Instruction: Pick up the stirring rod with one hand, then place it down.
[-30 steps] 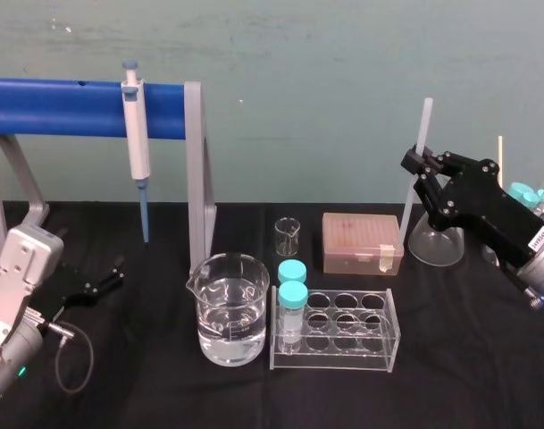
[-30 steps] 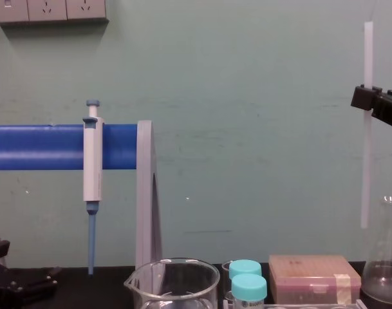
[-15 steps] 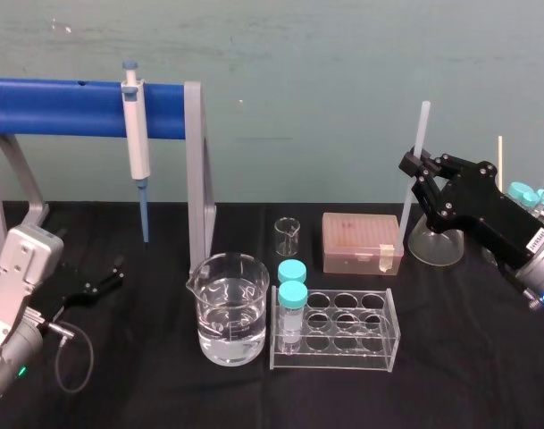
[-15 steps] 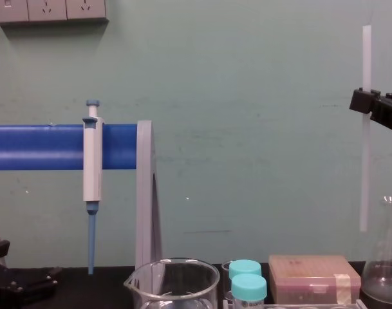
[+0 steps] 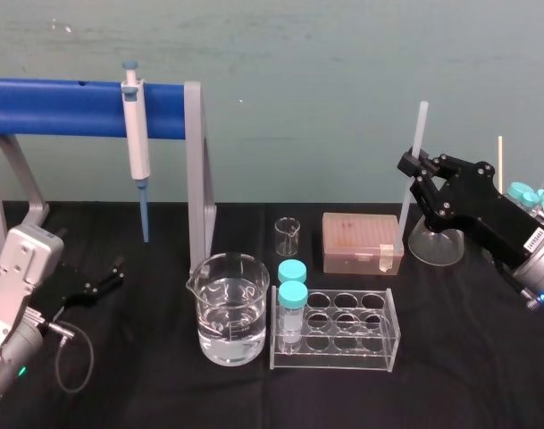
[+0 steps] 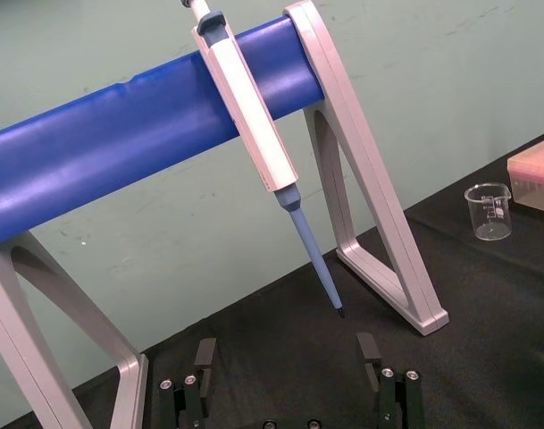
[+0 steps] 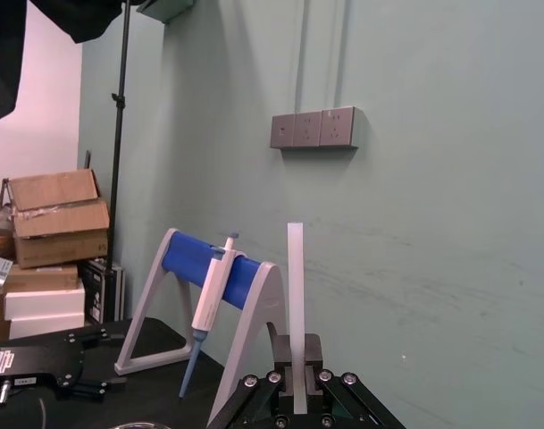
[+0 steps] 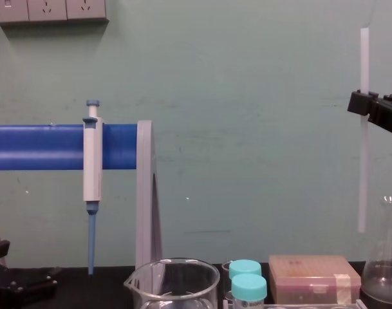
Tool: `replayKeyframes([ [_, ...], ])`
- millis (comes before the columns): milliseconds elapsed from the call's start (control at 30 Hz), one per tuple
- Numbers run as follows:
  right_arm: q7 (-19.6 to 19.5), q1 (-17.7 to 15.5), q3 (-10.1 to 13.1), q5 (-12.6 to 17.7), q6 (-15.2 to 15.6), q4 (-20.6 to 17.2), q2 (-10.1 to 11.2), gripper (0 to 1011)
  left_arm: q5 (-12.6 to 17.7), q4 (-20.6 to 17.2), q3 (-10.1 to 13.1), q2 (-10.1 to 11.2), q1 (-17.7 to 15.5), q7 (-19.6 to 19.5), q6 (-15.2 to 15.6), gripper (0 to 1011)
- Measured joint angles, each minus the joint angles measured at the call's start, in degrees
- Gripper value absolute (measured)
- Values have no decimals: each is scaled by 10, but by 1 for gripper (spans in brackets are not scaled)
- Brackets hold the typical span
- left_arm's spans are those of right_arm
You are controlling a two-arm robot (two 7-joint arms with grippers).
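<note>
Grips a long, thin, white translucent stirring rod [image 5: 421,130] upright in the closed fingers of the right gripper [image 5: 414,168], lifted off the black bench [image 5: 164,384], just beside a clear conical glass flask [image 5: 437,244]. Parks the left gripper [image 6: 285,347] low at left, fingers spread wide.

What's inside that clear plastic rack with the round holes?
Two teal-capped tubes stand in the left-end holes of the rack; the other holes are empty. What the tubes contain cannot be told. The right gripper holds the stirring rod upright farther back.
</note>
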Motion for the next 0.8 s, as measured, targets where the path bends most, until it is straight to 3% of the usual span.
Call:
replayKeyframes([
  [800, 0, -3, -1, 3, 0, -1, 0, 71, 0, 0, 0, 0, 0, 0, 0, 1000],
])
